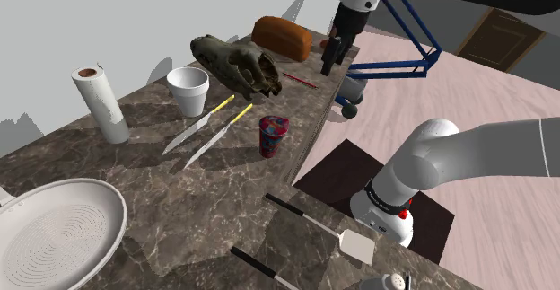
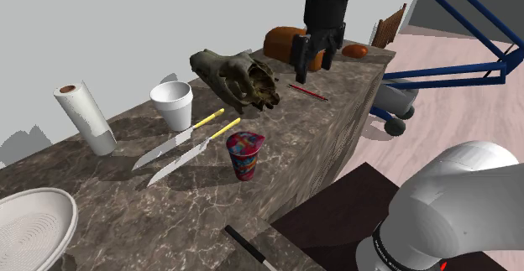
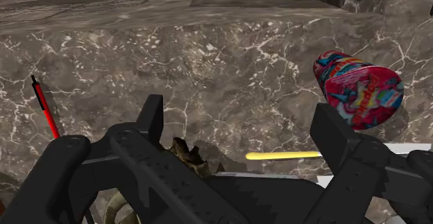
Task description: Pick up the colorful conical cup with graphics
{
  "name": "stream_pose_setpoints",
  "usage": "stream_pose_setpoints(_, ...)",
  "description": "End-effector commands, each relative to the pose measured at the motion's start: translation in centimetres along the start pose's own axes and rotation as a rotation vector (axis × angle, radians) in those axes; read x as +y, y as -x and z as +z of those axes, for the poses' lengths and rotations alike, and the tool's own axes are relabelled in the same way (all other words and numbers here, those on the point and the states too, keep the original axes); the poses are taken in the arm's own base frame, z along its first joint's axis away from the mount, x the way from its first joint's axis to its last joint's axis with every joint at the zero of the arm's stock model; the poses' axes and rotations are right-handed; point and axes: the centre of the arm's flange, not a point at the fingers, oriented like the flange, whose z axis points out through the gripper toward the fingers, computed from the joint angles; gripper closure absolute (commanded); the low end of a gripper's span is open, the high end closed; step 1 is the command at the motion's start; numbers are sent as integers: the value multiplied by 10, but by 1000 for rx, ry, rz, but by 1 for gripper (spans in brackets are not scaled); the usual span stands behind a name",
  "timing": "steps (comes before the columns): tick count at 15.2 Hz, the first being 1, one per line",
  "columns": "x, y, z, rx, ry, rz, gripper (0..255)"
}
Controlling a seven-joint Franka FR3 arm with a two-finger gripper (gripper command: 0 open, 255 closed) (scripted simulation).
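The colorful conical cup, red and blue with graphics, stands upright on the dark marble counter near its edge toward the stand. My black gripper hangs above the far end of the counter, beside a bread loaf, well away from the cup. In the wrist view the gripper is open, its fingers wide apart with nothing between them, and the cup lies beyond the other finger.
A brown animal skull lies between gripper and cup, a red pen beside it. Two yellow-handled knives, a white foam cup, a paper towel roll, a white bowl and a spatula share the counter.
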Motion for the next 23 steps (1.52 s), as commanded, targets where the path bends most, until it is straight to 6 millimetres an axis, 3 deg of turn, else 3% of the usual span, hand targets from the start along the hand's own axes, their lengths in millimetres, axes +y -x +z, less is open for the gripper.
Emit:
stream_pose_setpoints(1, 0, 0, 0, 0, 0, 0, 0)
stream_pose_setpoints(17, -167, -96, 105, -82, 21, -45, 0)
stream_pose_setpoints(23, -174, -99, 135, -85, 22, -46, 0)
